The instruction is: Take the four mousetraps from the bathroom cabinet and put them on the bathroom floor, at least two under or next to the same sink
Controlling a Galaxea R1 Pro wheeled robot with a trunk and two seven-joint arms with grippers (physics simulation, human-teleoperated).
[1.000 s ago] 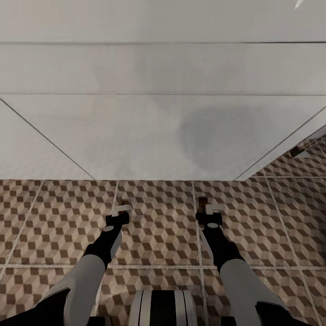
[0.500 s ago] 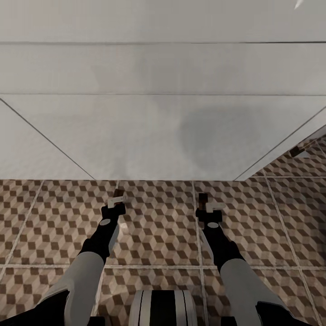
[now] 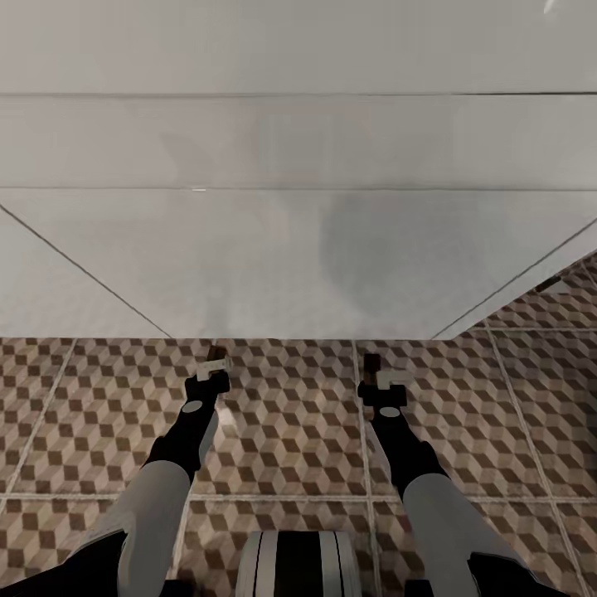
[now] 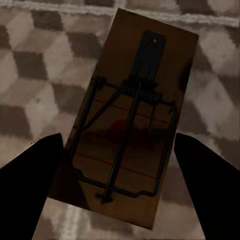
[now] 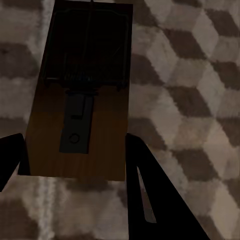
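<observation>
- View has shifted vs 0.5 s ago: camera moved, arms haven't.
- Your left gripper [image 3: 215,366] grips a flat tan wooden mousetrap [image 4: 127,125]; right gripper [image 3: 377,375] grips another tan mousetrap [image 5: 80,90].
- Both hang above the cube-patterned tile floor [image 3: 290,414] by the white vanity [image 3: 290,265]; lower & release next.

My arms [image 3: 178,464] run pale grey at the upper part, black toward the wrists, each ending in a small claw with whitish tips, above a black-and-white striped trunk [image 3: 298,564].

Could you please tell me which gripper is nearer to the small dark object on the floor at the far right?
Right. The dark object lies ahead and to the right of the right gripper; the left gripper is farther to the left.
</observation>
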